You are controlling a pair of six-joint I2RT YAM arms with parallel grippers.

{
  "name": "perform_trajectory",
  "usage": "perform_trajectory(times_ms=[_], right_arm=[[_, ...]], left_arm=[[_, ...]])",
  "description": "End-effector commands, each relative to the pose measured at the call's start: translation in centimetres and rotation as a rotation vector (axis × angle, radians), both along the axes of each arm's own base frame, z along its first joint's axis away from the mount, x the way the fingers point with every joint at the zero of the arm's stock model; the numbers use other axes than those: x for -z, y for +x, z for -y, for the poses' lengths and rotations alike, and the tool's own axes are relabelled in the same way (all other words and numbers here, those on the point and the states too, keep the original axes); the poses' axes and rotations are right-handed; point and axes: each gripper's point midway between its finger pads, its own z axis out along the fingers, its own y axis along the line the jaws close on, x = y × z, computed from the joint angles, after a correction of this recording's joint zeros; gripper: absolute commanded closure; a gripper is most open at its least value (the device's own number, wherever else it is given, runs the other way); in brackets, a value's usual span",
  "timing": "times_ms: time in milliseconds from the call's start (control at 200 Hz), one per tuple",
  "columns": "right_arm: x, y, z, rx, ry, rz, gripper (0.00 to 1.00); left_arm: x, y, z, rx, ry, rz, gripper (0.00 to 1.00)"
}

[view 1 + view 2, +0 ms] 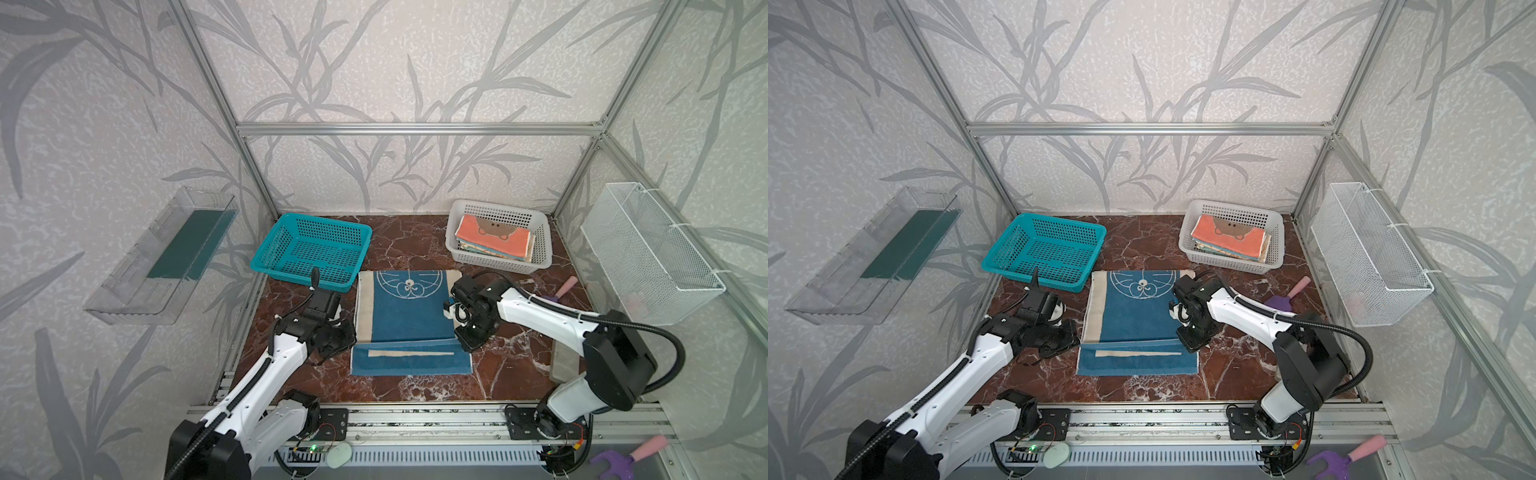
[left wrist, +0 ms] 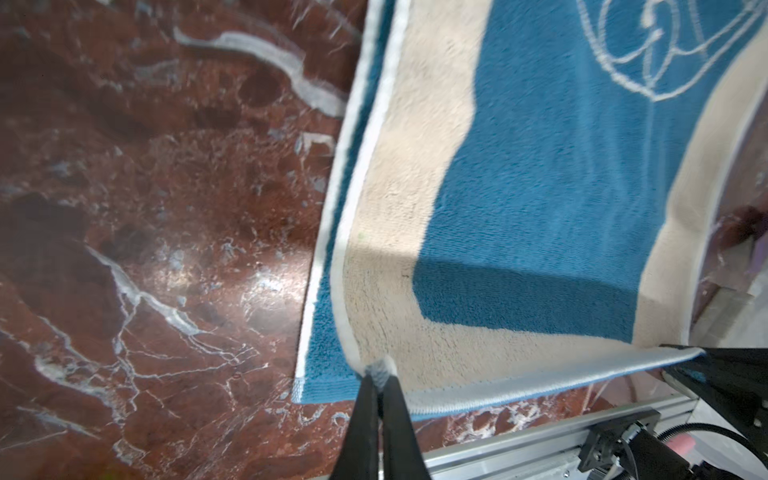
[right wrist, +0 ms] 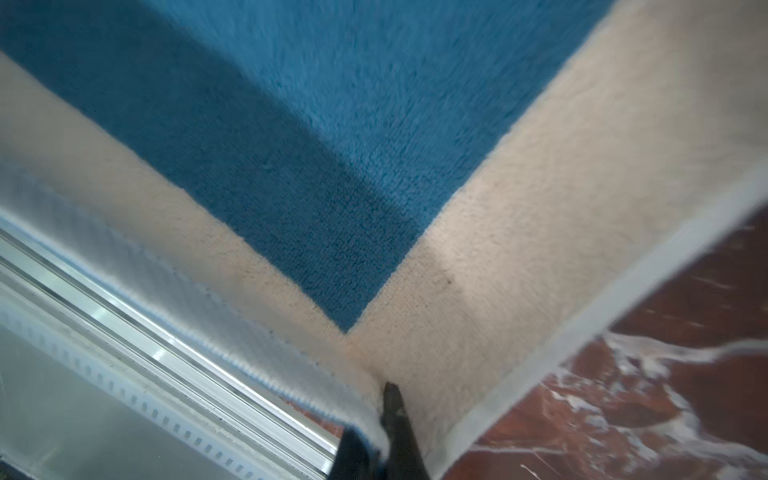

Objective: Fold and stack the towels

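The blue-and-cream towel (image 1: 409, 307) is lying in the middle of the table (image 1: 519, 365), long axis running away from the robot, its far half doubled back over itself. The left gripper (image 2: 376, 374) and right gripper (image 3: 386, 411) are each pinching a corner of that raised edge, jaws closed on cloth, one arm per side. The flat near hem is lying just robot-side of them, and I reckon that's where the edge needs landing.
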Motion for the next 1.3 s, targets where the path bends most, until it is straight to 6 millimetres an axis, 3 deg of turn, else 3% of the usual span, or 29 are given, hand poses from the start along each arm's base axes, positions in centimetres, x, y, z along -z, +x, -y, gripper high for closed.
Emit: perform_trajectory(times_ms=[0, 140, 250, 350, 490, 590, 775, 945, 1145, 1295], right_arm=[[0.8, -0.7, -0.8, 0.011, 0.004, -0.025, 1.00], [1.1, -1.3, -0.2, 0.002, -0.018, -0.038, 0.95], [0.0, -2.0, -0.7, -0.001, 0.017, -0.058, 0.71], [-2.1, -3.2, -1.7, -0.008, 0.093, -0.081, 0.60], [-4.5, -4.9, -2.5, -0.007, 0.205, -0.122, 0.57], [-4.9, -5.6, -2.6, -0.002, 0.232, -0.140, 0.57], [-3.1, -3.2, -2.5, 0.085, 0.162, -0.084, 0.60], [0.7, -2.0, -3.2, 0.167, 0.119, -0.115, 0.72], [4.6, -4.1, -1.7, 0.226, 0.043, -0.201, 0.80], [5.9, -6.6, 0.3, 0.256, -0.022, -0.247, 0.82]], left_arm=[[1.2, 0.5, -0.2, -0.049, -0.003, 0.001, 1.00], [1.9, 0.0, 0.0, -0.075, -0.022, -0.013, 0.98], [0.8, 0.2, -0.7, -0.105, -0.004, 0.027, 0.78], [-0.5, 0.7, -1.8, -0.134, 0.042, 0.089, 0.71], [-1.9, 1.2, -2.7, -0.150, 0.082, 0.162, 0.70], [-1.4, 1.3, -2.3, -0.128, 0.072, 0.145, 0.71], [-0.1, 1.2, 0.0, -0.016, 0.047, 0.056, 0.76], [2.1, 0.2, 2.1, 0.094, 0.111, -0.018, 0.76], [6.2, -3.0, 2.1, 0.086, 0.224, -0.174, 0.80], [7.7, -5.5, 1.2, 0.069, 0.284, -0.234, 0.83]])
